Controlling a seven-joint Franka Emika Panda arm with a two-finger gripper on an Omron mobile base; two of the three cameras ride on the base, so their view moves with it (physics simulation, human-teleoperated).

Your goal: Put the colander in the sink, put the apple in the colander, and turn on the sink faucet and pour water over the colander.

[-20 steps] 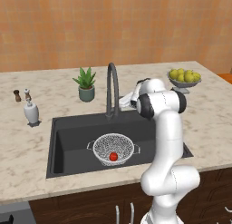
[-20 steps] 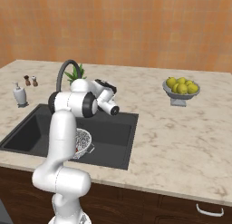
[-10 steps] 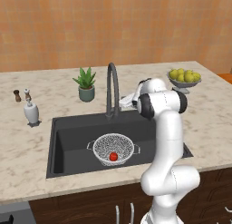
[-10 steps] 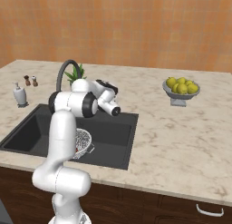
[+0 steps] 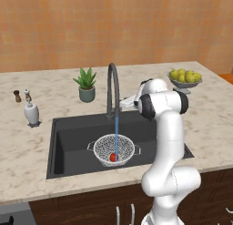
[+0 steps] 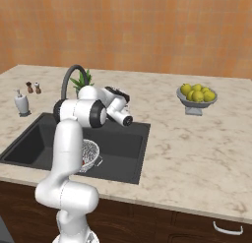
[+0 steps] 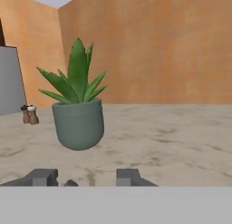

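Note:
The silvery mesh colander point(image 5: 114, 147) sits on the floor of the dark grey sink point(image 5: 73, 146), with the small red apple point(image 5: 113, 157) inside it. From the arched dark faucet point(image 5: 112, 85) a thin light-blue stream of water point(image 5: 116, 135) falls straight into the colander. My gripper point(image 5: 125, 102) hovers at the faucet's base, just right of it. In the hand view the gripper point(image 7: 86, 180) is open, its fingertips point(image 7: 44, 177) apart, holding nothing. From the right side the colander point(image 6: 90, 152) peeks out behind my arm, below the faucet point(image 6: 69, 79).
A potted spiky plant point(image 5: 85, 85) stands behind the sink, straight ahead in the hand view point(image 7: 78, 114). A soap dispenser point(image 5: 31, 112) and two small shakers point(image 5: 22, 95) are at the left. The grey bowl of yellow-green fruits point(image 5: 184, 79) is at the back right.
A stream of water now runs from the faucet into the colander; earlier none flowed. The arm has hardly moved.

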